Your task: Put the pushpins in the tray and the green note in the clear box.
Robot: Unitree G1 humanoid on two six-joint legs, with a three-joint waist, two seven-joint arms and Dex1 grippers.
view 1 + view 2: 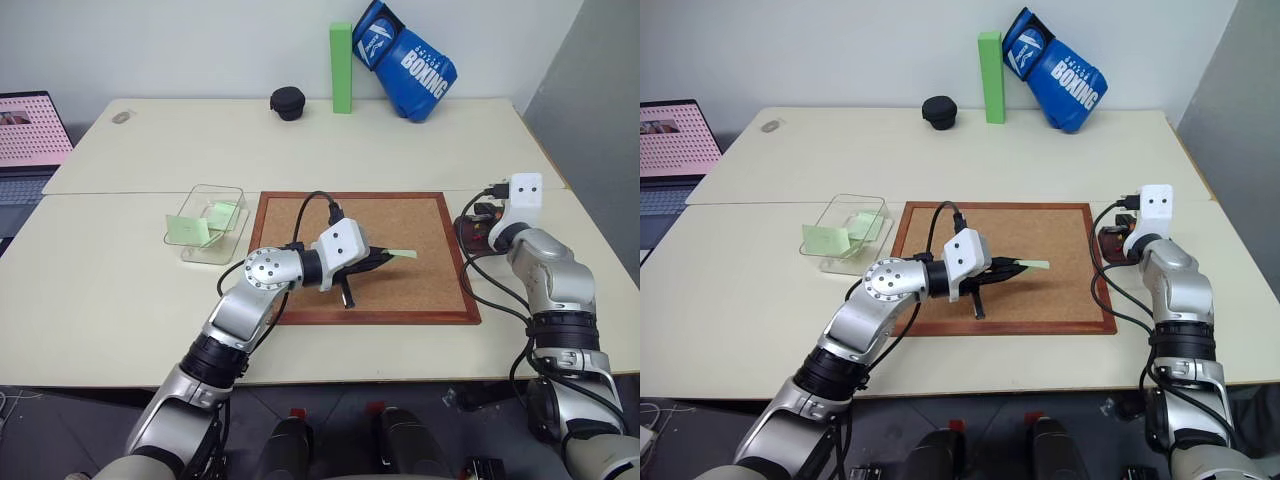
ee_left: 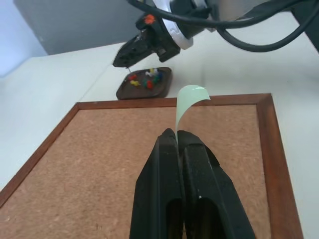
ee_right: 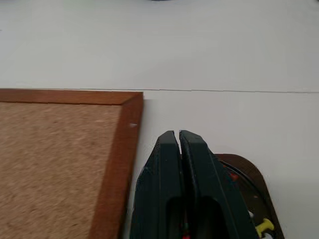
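My left gripper (image 2: pixel 176 133) hovers over the corkboard (image 1: pixel 420 280), shut on one edge of the green note (image 2: pixel 192 99), which curls up past the fingertips. The same note (image 1: pixel 400 253) pokes out to the right in the left eye view. The clear box (image 1: pixel 236 195) stands left of the corkboard with pale green notes inside and one leaning on its outer wall. The dark red-brown tray (image 2: pixel 164 79) lies just off the corkboard's right edge, with several coloured pushpins (image 2: pixel 144 80) in it. My right gripper (image 3: pixel 178 134) is shut, just above the tray (image 3: pixel 249 174).
A tall green block (image 1: pixel 342 68), a blue boxing glove (image 1: pixel 405 55) and a black round object (image 1: pixel 288 102) stand along the table's far edge. A laptop (image 1: pixel 30 135) sits off the table's left side. Bare tabletop lies in front of the corkboard.
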